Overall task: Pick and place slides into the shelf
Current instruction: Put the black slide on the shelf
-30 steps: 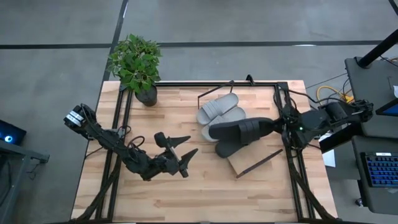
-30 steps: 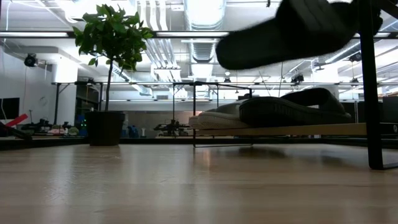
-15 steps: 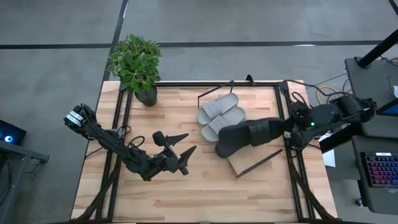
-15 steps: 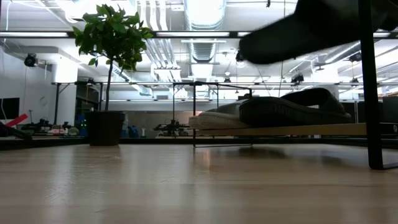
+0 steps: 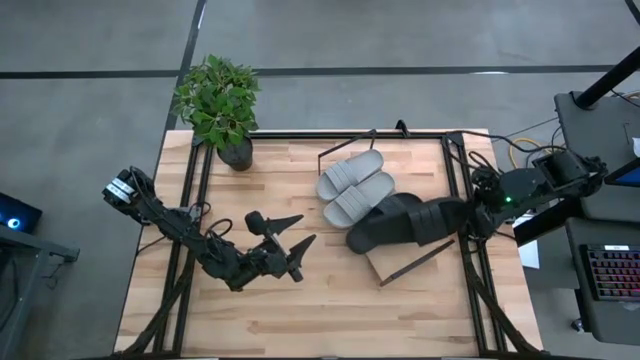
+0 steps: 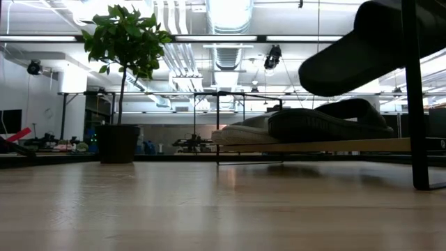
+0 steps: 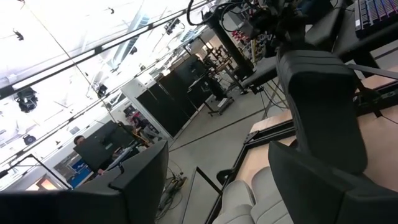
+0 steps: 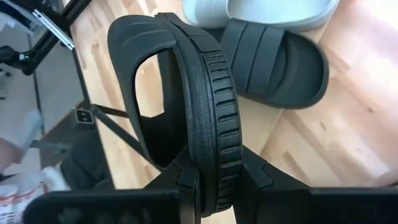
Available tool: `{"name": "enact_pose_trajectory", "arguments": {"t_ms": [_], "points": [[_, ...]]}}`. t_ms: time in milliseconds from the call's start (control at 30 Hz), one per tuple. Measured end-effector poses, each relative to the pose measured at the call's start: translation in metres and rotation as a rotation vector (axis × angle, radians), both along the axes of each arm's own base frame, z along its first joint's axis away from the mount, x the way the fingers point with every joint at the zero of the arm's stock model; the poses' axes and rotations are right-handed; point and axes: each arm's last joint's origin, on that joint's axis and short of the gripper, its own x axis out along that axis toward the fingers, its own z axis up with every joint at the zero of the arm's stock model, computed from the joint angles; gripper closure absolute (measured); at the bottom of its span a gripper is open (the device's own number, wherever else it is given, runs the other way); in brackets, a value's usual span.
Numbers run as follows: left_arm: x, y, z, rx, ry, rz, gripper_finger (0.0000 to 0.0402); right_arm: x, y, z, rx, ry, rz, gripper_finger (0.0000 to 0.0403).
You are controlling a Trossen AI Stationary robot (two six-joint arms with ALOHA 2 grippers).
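My right gripper [image 5: 463,216] is shut on a black slide [image 5: 425,220] and holds it in the air over the right part of the shelf [image 5: 398,264]. The shelf is a light board in a thin black rod frame. The other black slide [image 8: 280,62] lies flat on the shelf board, partly under the held one. The two light grey slides [image 5: 352,182] lie side by side on the board beyond it. In the low view the held slide [image 6: 362,49] hangs above the lying black slide [image 6: 327,118]. My left gripper [image 5: 308,230] is open and empty over the table's near left part. My right gripper pinches the black slide's sole [image 8: 219,163] between its two fingers, at the end nearest the table's right edge. The fingers [image 8: 254,177] come slanting down from the table's right, one on each face of the sole. The slide stands on its edge, lifted clear of the shelf.
A potted plant [image 5: 222,100] stands at the table's far left corner. Black frame rails [image 5: 470,280] run along the table's left and right sides, and a frame post [image 6: 411,90] stands beside the held slide. Bare wood [image 5: 330,310] lies along the near edge.
My right gripper has drawn back toward the table's right edge, still shut on the black slide. The slide has gone with it over the shelf and now hangs somewhat lower, closer above the lying black slide.
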Motion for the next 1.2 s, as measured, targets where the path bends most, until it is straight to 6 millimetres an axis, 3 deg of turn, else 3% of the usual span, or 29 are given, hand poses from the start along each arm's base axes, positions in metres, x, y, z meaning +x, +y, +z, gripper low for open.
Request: {"name": "enact_pose_trajectory", "arguments": {"t_ms": [267, 667, 800, 933, 1200], "points": [[0.000, 0.000, 0.000, 0.001, 0.000, 0.000, 0.0141, -0.004, 0.001, -0.006, 0.110, 0.100, -0.028, 0.0361], [0.001, 0.000, 0.002, -0.008, -0.012, -0.010, 0.0141, -0.006, 0.000, -0.013, 0.111, 0.166, -0.066, 0.0361], [0.004, -0.003, 0.000, 0.025, -0.031, -0.165, 0.0141, -0.005, 0.001, -0.013, 0.107, 0.159, -0.069, 0.0361], [0.014, -0.001, -0.005, 0.120, 0.045, -0.347, 0.0141, -0.005, 0.000, -0.013, 0.096, 0.157, -0.070, 0.0362], [0.052, 0.033, -0.009, 0.262, 0.151, -0.388, 0.0141, -0.001, 0.002, -0.011, 0.111, 0.117, -0.066, 0.0362]]}}
